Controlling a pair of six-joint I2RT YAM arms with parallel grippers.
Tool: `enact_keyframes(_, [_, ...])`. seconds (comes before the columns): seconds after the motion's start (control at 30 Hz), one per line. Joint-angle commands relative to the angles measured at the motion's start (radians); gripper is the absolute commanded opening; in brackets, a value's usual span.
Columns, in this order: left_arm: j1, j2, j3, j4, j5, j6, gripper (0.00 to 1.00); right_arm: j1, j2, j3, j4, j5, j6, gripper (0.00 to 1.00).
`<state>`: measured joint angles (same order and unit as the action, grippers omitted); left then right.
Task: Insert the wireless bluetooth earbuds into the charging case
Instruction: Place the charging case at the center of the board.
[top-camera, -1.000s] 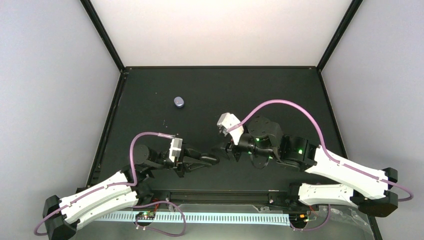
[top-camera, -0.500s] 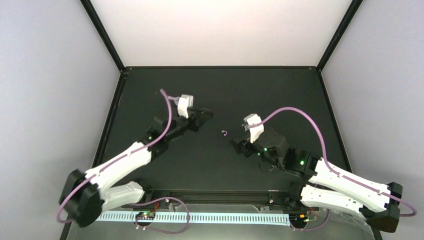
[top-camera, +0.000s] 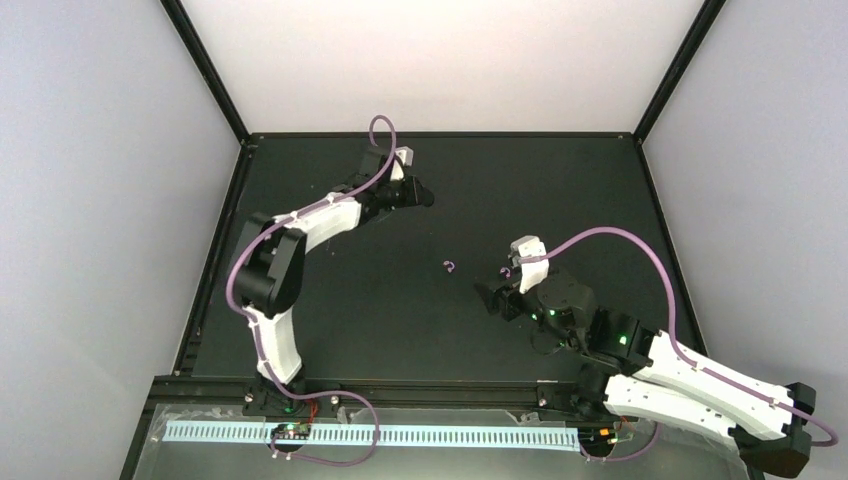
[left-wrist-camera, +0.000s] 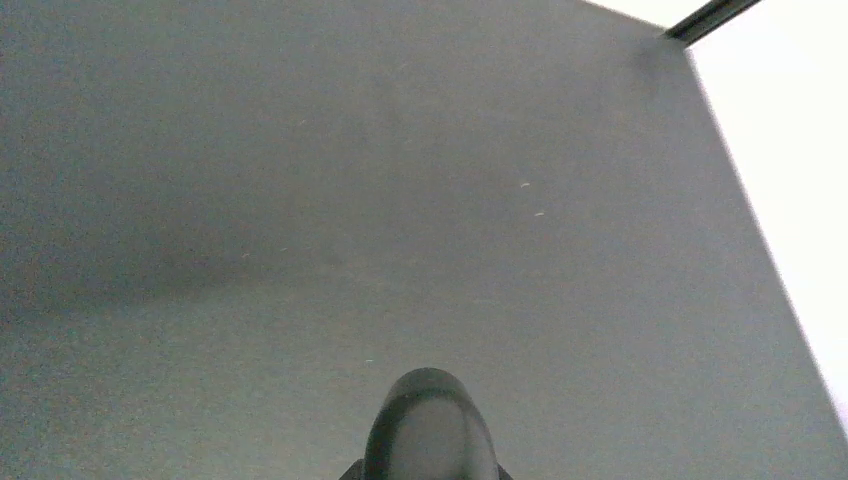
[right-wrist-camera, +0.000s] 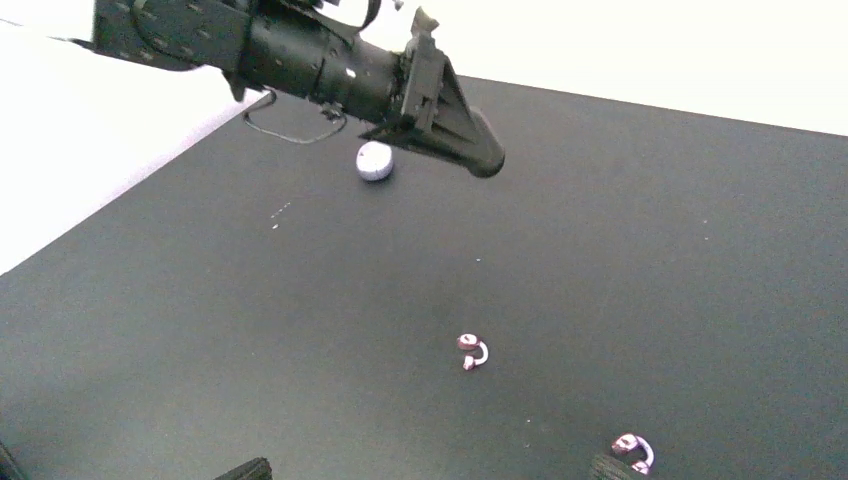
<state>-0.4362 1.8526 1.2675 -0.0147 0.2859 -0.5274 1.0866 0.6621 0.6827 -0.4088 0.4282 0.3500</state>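
Two small pinkish-lavender hooked earbuds lie on the black table: one (top-camera: 449, 266) in the middle, also in the right wrist view (right-wrist-camera: 472, 350), and one (top-camera: 506, 271) beside my right wrist, close to my right finger (right-wrist-camera: 633, 452). The pale lavender charging case (right-wrist-camera: 375, 160) lies shut at the far left, behind my left gripper; my left arm hides it in the top view. My left gripper (top-camera: 425, 196) hangs above the table at the back, shut and empty; it also shows in the left wrist view (left-wrist-camera: 430, 425). My right gripper (top-camera: 490, 298) is open and empty, just short of the earbuds.
The black mat (top-camera: 400, 320) is bounded by a black frame with white walls behind and at the sides. My left arm (top-camera: 300, 225) stretches along the left side to the back. A purple cable (top-camera: 610, 235) loops over my right arm.
My left arm has swung from the near middle to the far back, over the case. My right arm has pulled back to the right, uncovering both earbuds.
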Motion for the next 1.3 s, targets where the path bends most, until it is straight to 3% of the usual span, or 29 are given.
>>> enact_keyframes(0.0, [0.013, 0.117, 0.121, -0.125, 0.031, -0.012, 0.01, -0.004, -0.014, -0.004, 0.006, 0.058, 0.021, 0.83])
enact_keyframes(0.2, [0.014, 0.235, 0.255, -0.213, 0.043, -0.013, 0.03, -0.004, 0.0, 0.006, 0.012, 0.092, 0.034, 0.83])
enact_keyframes(0.67, [0.013, 0.316, 0.298, -0.297, 0.034, 0.0, 0.32, -0.004, -0.014, 0.047, -0.036, 0.147, 0.012, 0.83])
enact_keyframes(0.77, [0.013, 0.288, 0.278, -0.31, -0.003, 0.016, 0.46, -0.004, -0.016, 0.048, -0.033, 0.146, 0.007, 0.83])
enact_keyframes(1.03, [0.018, 0.1, 0.172, -0.346, -0.152, 0.038, 0.98, -0.004, -0.008, 0.053, -0.015, 0.126, -0.021, 0.83])
enact_keyframes(1.27, [0.068, -0.062, 0.086, -0.394, -0.445, 0.077, 0.99, -0.004, 0.005, 0.04, 0.028, 0.095, -0.041, 0.83])
